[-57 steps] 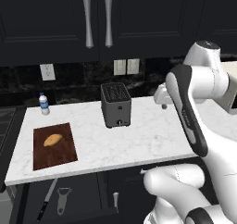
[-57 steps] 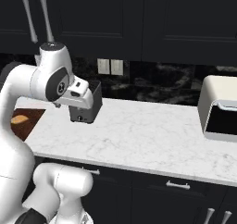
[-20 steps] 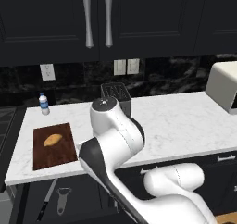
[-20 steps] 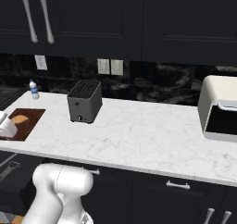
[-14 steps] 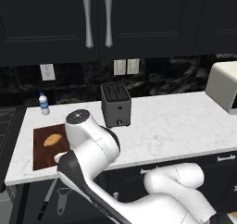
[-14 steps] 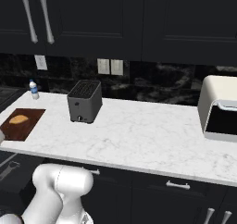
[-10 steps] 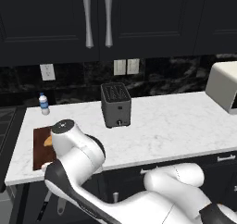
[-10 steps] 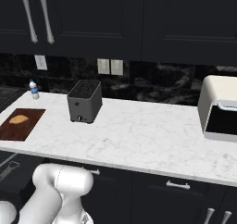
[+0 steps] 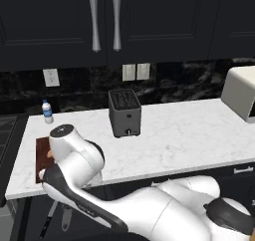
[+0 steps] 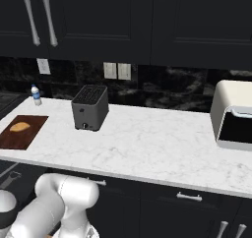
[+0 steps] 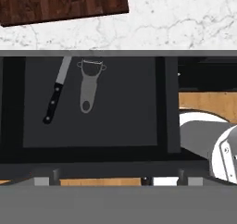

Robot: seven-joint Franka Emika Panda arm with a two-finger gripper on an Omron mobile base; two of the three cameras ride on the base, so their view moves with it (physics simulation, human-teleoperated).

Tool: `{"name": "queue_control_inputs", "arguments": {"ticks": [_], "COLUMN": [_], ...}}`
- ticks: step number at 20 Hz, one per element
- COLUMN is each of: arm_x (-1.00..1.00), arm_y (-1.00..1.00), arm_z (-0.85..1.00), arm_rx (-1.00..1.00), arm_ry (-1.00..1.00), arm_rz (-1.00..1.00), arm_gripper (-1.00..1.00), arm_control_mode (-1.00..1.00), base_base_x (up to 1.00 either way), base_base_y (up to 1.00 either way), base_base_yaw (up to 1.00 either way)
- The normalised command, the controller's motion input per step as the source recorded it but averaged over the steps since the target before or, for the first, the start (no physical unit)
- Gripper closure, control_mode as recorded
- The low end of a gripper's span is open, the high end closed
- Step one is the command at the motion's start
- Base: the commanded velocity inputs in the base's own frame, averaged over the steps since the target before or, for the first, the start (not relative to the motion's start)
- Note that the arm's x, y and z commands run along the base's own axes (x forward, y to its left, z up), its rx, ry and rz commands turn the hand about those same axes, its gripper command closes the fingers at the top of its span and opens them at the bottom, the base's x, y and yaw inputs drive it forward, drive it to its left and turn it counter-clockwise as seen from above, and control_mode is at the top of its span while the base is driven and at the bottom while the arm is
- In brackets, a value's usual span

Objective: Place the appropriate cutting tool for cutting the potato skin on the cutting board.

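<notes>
Lying side by side in the open drawer (image 11: 92,126), peeler (image 11: 88,86) and knife (image 11: 56,91) invited a wrong pick; the jaws stood apart, I could tell.

Two base cameras face the kitchen counter (image 10: 147,148); the hand camera looks down.
Both base views look forward and down from behind the arm, sharing the toaster (image 9: 124,112) and cutting board (image 10: 19,131); the hand view looks closely into an open drawer (image 11: 92,126) beneath the board's edge.

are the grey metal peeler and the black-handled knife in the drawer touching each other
Apart. In the hand view, dark drawer floor shows between the grey metal peeler and the black-handled knife along their whole length.
</notes>
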Motion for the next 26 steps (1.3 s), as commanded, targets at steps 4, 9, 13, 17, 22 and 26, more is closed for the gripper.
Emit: {"name": "queue_control_inputs", "arguments": {"ticks": [4,9,13,17,22,26], "arm_x": [0.98,0.64,-0.16,-0.12,-0.37,-0.64], "arm_y": [0.00,0.05,0.59,0.80,0.17,0.00], "arm_z": [-0.33,-0.17,-0.01,-0.01,0.00,0.00], "arm_rx": [0.26,0.19,-0.01,-0.09,-0.11,-0.24], "arm_ry": [0.05,0.07,0.00,0.00,-0.15,-0.33], "arm_rz": [0.00,0.01,0.00,-0.02,0.00,0.04], "arm_gripper": [-1.00,-1.00,-1.00,-1.00,-1.00,-1.00], "arm_control_mode": [-1.00,-1.00,-1.00,-1.00,-1.00,-1.00], "base_base_x": [0.00,0.00,0.00,0.00,0.00,0.00], "base_base_y": [0.00,0.00,0.00,0.00,0.00,0.00], "base_base_yaw": [0.00,0.00,0.00,0.00,0.00,0.00]}}
